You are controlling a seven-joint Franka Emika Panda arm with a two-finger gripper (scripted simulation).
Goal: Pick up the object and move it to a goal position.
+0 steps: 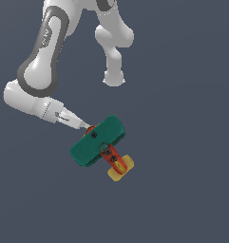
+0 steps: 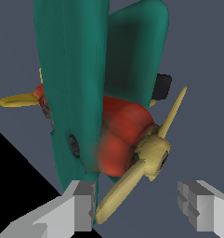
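The object is a toy biplane (image 1: 98, 141) with teal wings, a red fuselage and a yellow tail (image 1: 120, 168) pointing away from the arm. My gripper (image 1: 87, 126) is at the plane's nose end. In the wrist view the plane (image 2: 71, 69) fills the frame, its yellow propeller (image 2: 153, 151) and a black wheel (image 2: 163, 86) facing the camera. My gripper (image 2: 139, 209) is open, with its fingers (image 2: 81, 207) spread wide. One propeller blade tip reaches into the gap between them. One finger sits right by the edge of the teal wing; the other is apart from the plane.
Plain dark grey-blue ground (image 1: 182, 199) surrounds the plane on all sides. The white arm (image 1: 40, 71) with its base column (image 1: 113, 71) rises on the exterior view's left and upper middle.
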